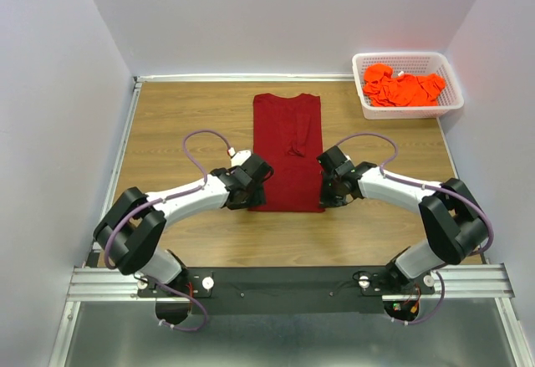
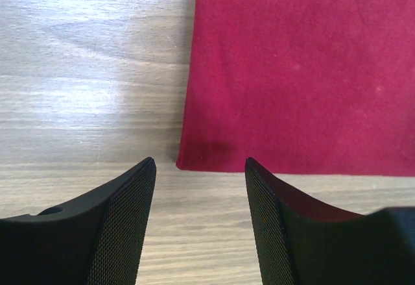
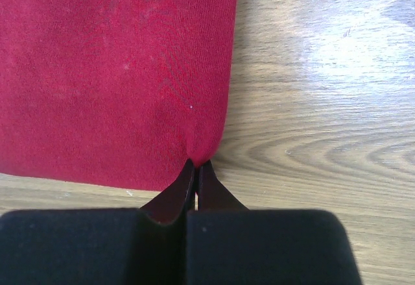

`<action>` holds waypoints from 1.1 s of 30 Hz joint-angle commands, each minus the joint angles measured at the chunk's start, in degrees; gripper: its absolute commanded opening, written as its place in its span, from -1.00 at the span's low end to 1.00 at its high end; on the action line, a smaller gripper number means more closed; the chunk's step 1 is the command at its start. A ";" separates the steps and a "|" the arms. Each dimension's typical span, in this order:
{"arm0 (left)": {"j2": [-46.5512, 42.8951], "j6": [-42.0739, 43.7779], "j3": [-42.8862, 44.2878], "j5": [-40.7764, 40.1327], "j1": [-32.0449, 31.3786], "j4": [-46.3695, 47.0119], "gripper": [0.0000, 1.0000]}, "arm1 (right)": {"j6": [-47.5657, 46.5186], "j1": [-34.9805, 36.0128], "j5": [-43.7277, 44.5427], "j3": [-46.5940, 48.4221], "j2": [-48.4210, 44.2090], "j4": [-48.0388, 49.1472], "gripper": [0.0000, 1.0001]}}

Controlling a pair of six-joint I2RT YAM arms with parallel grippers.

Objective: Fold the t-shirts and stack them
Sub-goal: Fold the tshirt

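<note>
Maroon t-shirt [image 1: 288, 145]: lying as a long strip on the middle of the desk [image 1: 167, 116].
Right fingers [image 3: 176, 197]: clamping its near-right corner.
Left fingers [image 2: 123, 220]: hovering apart at the near-left corner — needing a matching pinch before lifting.

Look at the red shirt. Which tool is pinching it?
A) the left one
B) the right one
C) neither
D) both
B: the right tool is shut on a corner of the red shirt, while the left tool stands open, gripping nothing.
</note>
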 commanded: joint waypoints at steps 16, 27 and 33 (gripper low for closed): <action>6.61 0.74 2.66 -4.31 -0.25 -1.15 0.15 | -2.25 0.73 1.02 -5.09 3.80 -4.94 -0.99; 10.65 0.30 0.29 -0.44 -1.48 -1.50 -0.18 | -1.73 0.73 0.40 -4.65 2.48 -5.03 -0.99; 11.36 0.30 -0.76 0.62 -1.92 -2.29 -0.69 | -1.55 0.81 1.02 -4.29 2.04 -5.29 -0.99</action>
